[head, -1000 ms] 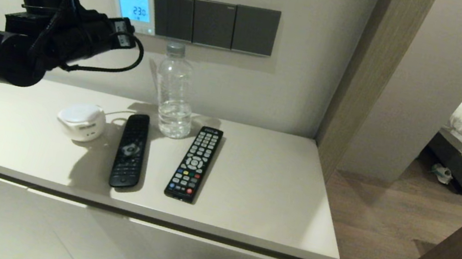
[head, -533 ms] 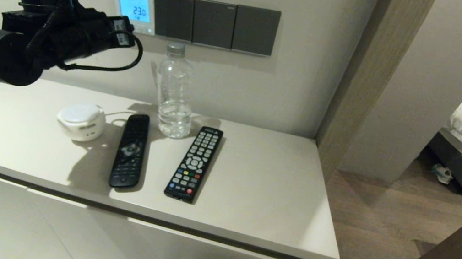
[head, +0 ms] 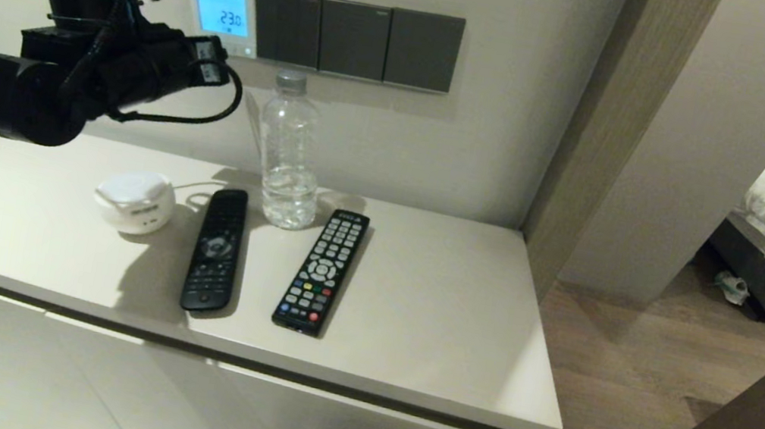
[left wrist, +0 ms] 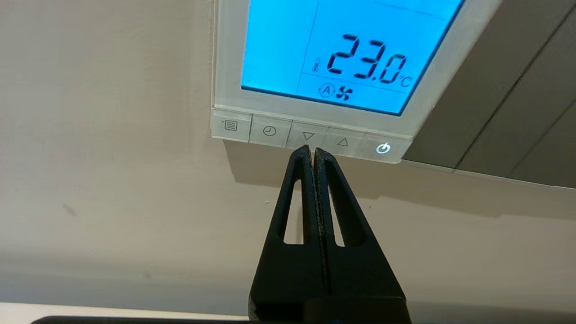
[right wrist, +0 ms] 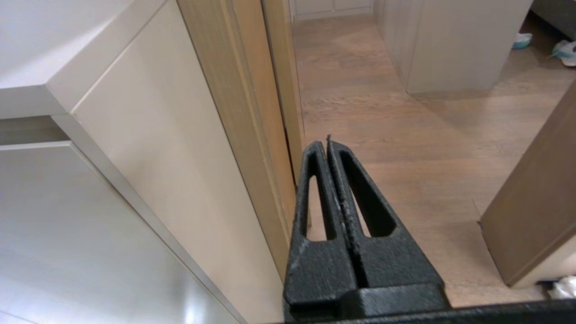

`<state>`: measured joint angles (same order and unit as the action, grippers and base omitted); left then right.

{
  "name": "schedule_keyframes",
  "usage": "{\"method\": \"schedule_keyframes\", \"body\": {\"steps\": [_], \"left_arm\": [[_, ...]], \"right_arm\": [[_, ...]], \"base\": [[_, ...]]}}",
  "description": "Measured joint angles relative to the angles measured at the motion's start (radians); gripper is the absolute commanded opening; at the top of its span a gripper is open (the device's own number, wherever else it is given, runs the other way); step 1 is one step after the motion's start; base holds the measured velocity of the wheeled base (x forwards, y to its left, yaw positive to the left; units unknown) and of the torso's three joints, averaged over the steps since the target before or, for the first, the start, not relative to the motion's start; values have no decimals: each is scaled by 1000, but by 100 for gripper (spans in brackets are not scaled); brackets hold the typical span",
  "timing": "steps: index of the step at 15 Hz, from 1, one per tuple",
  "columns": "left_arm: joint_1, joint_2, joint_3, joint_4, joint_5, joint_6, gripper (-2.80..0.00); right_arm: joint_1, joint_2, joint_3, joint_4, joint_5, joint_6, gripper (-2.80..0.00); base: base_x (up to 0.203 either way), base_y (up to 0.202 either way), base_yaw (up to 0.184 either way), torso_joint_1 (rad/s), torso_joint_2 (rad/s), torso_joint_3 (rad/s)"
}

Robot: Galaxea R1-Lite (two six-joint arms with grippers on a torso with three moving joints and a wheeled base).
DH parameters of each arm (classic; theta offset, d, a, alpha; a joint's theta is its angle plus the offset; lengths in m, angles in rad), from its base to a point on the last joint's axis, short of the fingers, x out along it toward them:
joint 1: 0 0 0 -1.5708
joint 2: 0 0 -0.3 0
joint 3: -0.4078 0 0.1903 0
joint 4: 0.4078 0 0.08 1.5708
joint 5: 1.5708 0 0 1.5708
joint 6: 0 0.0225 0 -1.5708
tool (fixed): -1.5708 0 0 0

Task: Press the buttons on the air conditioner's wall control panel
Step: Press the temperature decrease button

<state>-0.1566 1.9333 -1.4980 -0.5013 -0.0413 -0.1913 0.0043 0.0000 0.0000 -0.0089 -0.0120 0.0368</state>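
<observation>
The air conditioner's wall control panel (head: 222,15) is a small white square on the wall, its screen lit blue and reading 23.0. In the left wrist view the panel (left wrist: 342,54) fills the top, with the row of pale buttons (left wrist: 270,131) along its lower edge. My left gripper (left wrist: 312,150) is shut and empty. Its tips sit at the lower edge of the down-arrow button (left wrist: 308,135); I cannot tell if they touch it. In the head view the left gripper (head: 221,58) is just below the panel's lower left. My right gripper (right wrist: 327,143) is shut and empty, low beside the cabinet.
Three dark grey switch plates (head: 354,39) adjoin the panel on its right. A water bottle (head: 292,154) stands on the cabinet top (head: 428,314) below them, with two black remotes (head: 216,249) (head: 321,270) and a round white device (head: 135,200).
My left arm has shifted a little to the right, towards the panel. The screen still reads 23.0. Nothing on the cabinet has moved.
</observation>
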Motion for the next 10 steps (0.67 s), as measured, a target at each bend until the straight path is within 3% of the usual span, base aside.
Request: {"method": "schedule_keyframes", "body": {"steps": [10], "left_arm": [[0,14,-4,-2,2,-1,-280]], "right_arm": [[0,0,0,0,0,0,-280]], "base": [[0,0,0,0,0,0]]}}
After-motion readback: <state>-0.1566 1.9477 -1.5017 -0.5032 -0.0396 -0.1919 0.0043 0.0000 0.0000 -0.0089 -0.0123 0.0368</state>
